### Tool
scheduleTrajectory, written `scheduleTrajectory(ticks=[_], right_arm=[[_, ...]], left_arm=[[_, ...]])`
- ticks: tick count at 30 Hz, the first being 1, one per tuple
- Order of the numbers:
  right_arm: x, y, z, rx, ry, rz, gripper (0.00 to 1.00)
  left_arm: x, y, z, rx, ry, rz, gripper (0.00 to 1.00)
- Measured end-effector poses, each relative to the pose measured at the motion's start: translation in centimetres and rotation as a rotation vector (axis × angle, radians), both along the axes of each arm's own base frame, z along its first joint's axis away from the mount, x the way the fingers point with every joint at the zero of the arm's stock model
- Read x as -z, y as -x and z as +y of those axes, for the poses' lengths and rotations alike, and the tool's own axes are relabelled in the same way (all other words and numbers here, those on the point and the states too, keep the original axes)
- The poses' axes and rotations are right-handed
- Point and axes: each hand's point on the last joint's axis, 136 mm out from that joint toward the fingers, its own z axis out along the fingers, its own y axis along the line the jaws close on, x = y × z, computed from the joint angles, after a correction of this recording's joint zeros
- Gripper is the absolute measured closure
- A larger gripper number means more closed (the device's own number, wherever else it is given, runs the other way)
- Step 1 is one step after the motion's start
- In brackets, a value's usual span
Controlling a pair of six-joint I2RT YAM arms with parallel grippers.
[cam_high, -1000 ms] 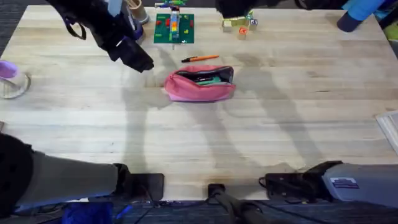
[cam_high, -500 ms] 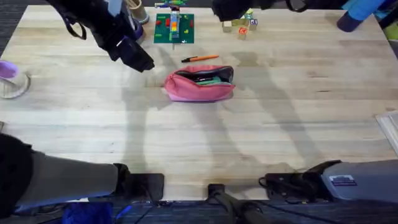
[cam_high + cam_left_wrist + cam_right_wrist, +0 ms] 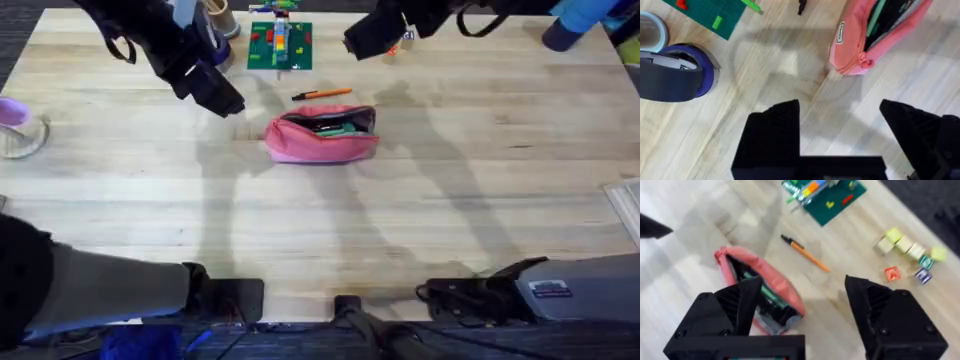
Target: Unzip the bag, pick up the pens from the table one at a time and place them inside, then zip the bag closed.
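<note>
The pink bag point(image 3: 320, 137) lies unzipped at the table's point(image 3: 420, 210) middle, with pens showing inside its open top. One orange pen point(image 3: 322, 94) rests on the wood just behind it. My left gripper point(image 3: 227, 102) hangs open to the left of the bag; its wrist view has the bag's end point(image 3: 860, 45) ahead of open fingers point(image 3: 775, 130). My right gripper point(image 3: 360, 40) hovers open behind and right of the pen. Its wrist view looks down on the pen point(image 3: 805, 253) and the open bag point(image 3: 762, 287).
A green baseplate point(image 3: 280, 45) with small bricks sits behind the pen, toy blocks point(image 3: 907, 250) to its right. A blue tape roll point(image 3: 675, 70) lies near the left gripper. A purple-and-beige cup point(image 3: 20, 128) stands at the left edge, a white tray point(image 3: 625, 205) at the right.
The right arm has come in from the far edge, moving nearer and lower toward the orange pen. The left arm, bag and pen have not moved.
</note>
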Motion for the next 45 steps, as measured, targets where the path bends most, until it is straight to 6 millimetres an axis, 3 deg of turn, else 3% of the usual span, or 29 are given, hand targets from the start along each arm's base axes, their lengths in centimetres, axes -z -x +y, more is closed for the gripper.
scheduleTrajectory(ticks=[10, 26, 30, 37, 45], right_arm=[[0.8, 0.8, -0.3, 0.025, 0.001, 0.062, 0.005], [1.6, -0.5, 0.0, 0.024, 0.001, 0.052, 0.005], [1.0, -1.9, 0.2, 0.022, -0.005, -0.008, 0.005], [2.6, -3.2, -0.7, 0.052, 0.043, -0.004, 0.005], [3.1, -4.2, -2.3, 0.083, 0.061, -0.009, 0.005]], left_arm=[[0.1, 0.0, 0.2, -0.003, -0.012, 0.001, 0.008], [0.1, 0.0, 0.2, -0.003, -0.012, 0.001, 0.008], [0.1, 0.0, 0.2, -0.003, -0.012, 0.001, 0.008], [0.1, 0.0, 0.2, -0.003, -0.013, 0.001, 0.006], [0.1, 0.0, 0.2, -0.003, -0.014, 0.001, 0.007]])
